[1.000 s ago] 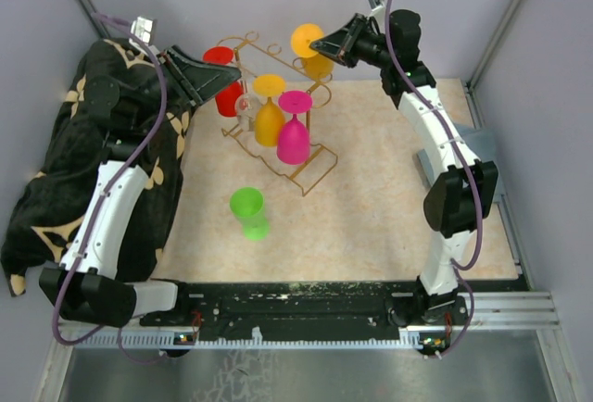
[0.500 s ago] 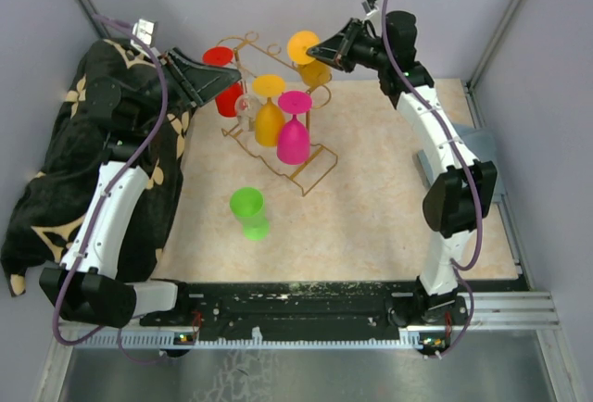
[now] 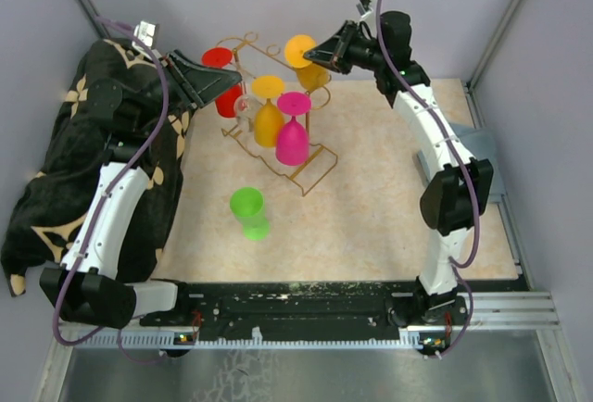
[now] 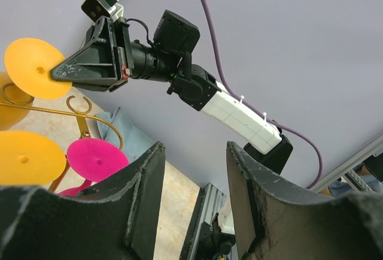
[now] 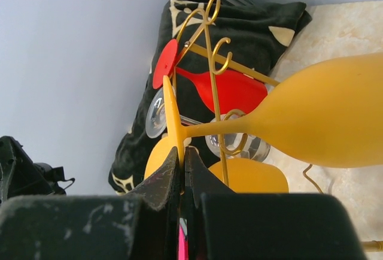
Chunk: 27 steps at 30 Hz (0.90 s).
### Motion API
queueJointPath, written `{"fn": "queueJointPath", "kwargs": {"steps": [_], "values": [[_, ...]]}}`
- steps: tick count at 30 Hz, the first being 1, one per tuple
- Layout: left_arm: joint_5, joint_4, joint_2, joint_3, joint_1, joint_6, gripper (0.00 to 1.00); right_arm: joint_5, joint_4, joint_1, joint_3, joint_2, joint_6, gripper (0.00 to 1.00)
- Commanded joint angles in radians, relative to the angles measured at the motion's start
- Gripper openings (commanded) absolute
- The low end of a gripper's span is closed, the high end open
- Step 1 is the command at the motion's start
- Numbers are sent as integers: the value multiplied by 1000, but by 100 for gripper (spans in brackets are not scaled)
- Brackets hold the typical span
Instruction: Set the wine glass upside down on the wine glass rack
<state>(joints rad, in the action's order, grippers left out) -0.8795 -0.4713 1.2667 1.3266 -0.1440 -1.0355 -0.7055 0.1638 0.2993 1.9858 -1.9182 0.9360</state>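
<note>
**At the rack's far end: glass pinched by its foot**

At the far right end of the rack (image 3: 319,175), the glass (image 3: 315,73) hangs foot up and bowl down, yellow all over; my right claw (image 3: 315,50) is clamped shut on the rim of its round foot, the two fingers pressed together with the thin disc between them; seen from my right wrist, the stem runs sideways from the fingers to the bowl and passes right beside a gold hook; whether it sits inside a loop I cannot tell.

Along the rack hang a second yellow glass (image 3: 269,115) and a pink glass (image 3: 293,138), both foot up, side by side; a red glass (image 3: 225,87) is at the rack's left end.

My left claw (image 3: 236,76) is just beside that red glass, its fingers parted and nothing between them.

Nearer my bases, a green glass (image 3: 248,212) is on the table (image 3: 389,207), well apart from the rack; a black patterned cloth (image 3: 46,189) lies heaped along the left edge, under my left arm.
</note>
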Motion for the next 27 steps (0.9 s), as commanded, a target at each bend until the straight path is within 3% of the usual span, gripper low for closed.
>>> {"fn": "queueJointPath", "kwargs": {"steps": [1, 19, 22, 27], "values": [[1, -27, -29, -1, 4, -1, 52, -21, -21, 10, 59, -20, -16, 0], [0, -48, -10, 5, 7, -20, 52, -38, 18, 15, 80, -22, -26, 0], [-1, -50, -8, 5, 8, -20, 52, -38, 30, 15, 82, -20, -27, 13], [-1, -54, -10, -2, 7, -18, 52, -35, 50, 14, 83, -8, -41, 21]]}}
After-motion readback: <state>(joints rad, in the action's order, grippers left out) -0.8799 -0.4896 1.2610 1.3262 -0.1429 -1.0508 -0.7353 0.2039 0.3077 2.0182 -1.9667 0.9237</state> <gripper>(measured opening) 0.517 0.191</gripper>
